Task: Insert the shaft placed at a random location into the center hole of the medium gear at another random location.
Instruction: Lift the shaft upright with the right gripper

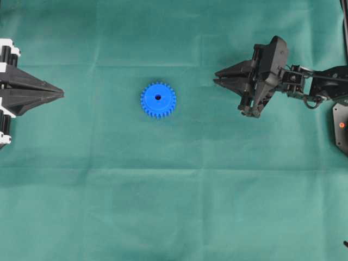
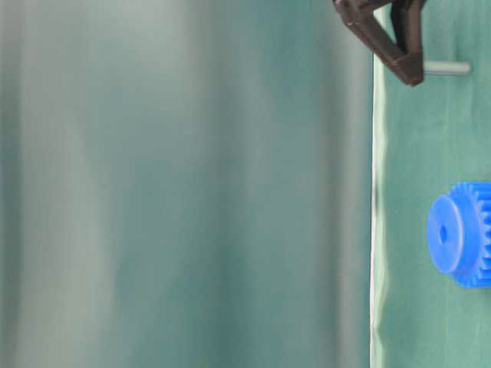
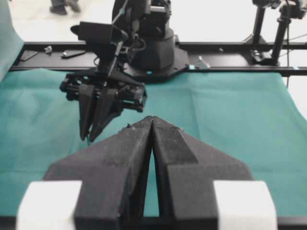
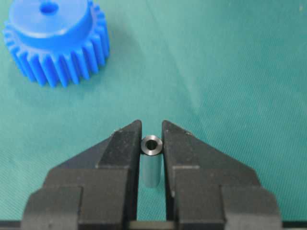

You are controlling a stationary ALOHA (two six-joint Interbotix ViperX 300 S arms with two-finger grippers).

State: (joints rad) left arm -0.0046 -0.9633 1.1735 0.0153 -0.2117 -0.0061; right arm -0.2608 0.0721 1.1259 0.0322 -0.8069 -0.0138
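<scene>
The medium gear (image 1: 158, 100) is bright blue and lies flat on the green cloth, its center hole (image 1: 158, 98) facing up and unobstructed. It also shows in the right wrist view as the gear (image 4: 55, 40) at upper left. My right gripper (image 4: 151, 129) is shut on the shaft (image 4: 151, 146), a short silvery pin held upright between the fingertips. In the table-level view the shaft (image 2: 447, 67) sticks out of the dark fingers (image 2: 406, 65), off to the side of the gear (image 2: 460, 234). The right gripper (image 1: 216, 80) is to the gear's right. My left gripper (image 1: 61, 95) rests shut and empty at far left.
A black block with a red light (image 1: 341, 128) sits at the right table edge. Behind the cloth in the left wrist view stand the right arm's base (image 3: 153, 48) and a black rail (image 3: 230, 46). The cloth's edge (image 2: 374, 230) shows in the table-level view.
</scene>
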